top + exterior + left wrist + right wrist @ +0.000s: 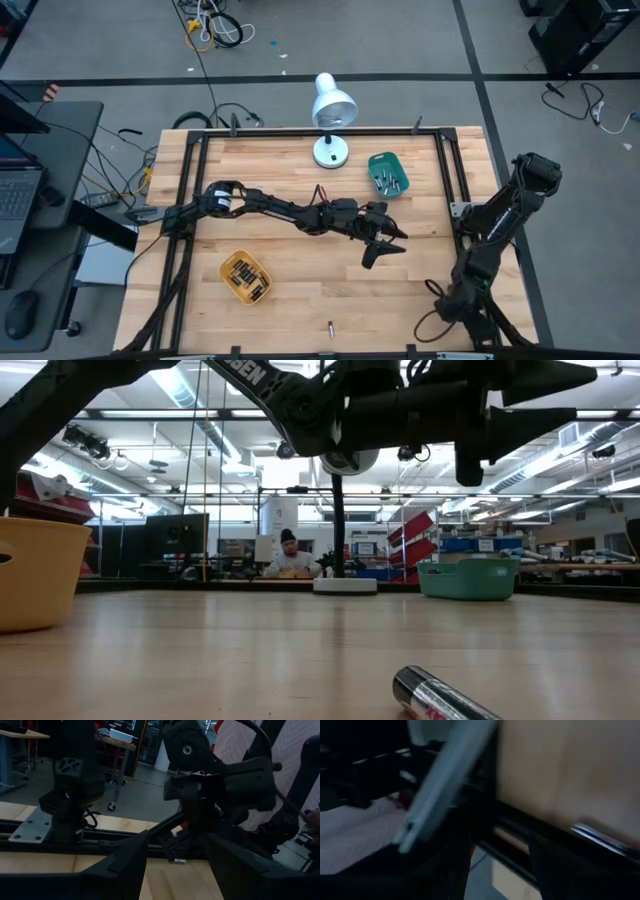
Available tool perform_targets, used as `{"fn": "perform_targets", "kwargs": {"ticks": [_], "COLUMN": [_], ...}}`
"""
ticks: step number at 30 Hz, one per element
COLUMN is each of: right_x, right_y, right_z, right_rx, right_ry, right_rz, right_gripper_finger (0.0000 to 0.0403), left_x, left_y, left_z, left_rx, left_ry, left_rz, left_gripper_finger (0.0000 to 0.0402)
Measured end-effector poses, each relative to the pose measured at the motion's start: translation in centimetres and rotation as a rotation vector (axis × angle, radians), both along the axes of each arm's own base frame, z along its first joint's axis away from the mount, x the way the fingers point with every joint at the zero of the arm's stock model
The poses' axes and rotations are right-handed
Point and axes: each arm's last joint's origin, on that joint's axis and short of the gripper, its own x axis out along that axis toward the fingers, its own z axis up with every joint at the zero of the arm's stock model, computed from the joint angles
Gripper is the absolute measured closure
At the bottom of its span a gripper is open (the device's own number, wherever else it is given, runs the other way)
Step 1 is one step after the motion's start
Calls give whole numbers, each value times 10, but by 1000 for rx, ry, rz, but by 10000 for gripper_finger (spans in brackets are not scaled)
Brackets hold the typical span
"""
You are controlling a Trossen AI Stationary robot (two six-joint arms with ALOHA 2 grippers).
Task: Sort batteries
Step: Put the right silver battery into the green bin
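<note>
A yellow tray (246, 277) at the near left holds several dark batteries. A teal tray (388, 174) at the far right holds several silvery ones. One battery (331, 326) lies alone on its side by the table's near edge; it also shows close up in the low view (440, 700). My left gripper (384, 246) is open and empty above the middle of the table, between the two trays; the left wrist view (177, 870) shows the gap between its fingers. My right gripper (447, 300) is moving, folded back at the table's right edge, fingers apart in its own view (500, 875).
A white desk lamp (333, 110) stands at the far middle on its round base (330, 152), next to the teal tray. A black frame rail (440, 170) runs around the table. In the low view a person (290, 560) sits far behind the table.
</note>
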Motion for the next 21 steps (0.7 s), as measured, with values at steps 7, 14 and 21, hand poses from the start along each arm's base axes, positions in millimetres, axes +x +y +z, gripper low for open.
{"fn": "perform_targets", "kwargs": {"ticks": [7,14,21], "right_x": [-5,-13,-15], "right_y": [8,-11,-4], "right_z": [2,-23,-21], "right_rx": [1,-143,-57], "right_ry": [-43,12,24], "right_rz": [-32,-152,-168], "right_gripper_finger": [258,305,345], "left_x": [0,0,0], "left_y": [-1,0,0], "left_z": [-2,-6,-6], "left_rx": [3,24,36], "left_ry": [26,54,51], "left_rz": [15,29,30], "left_gripper_finger": [186,186,186]}}
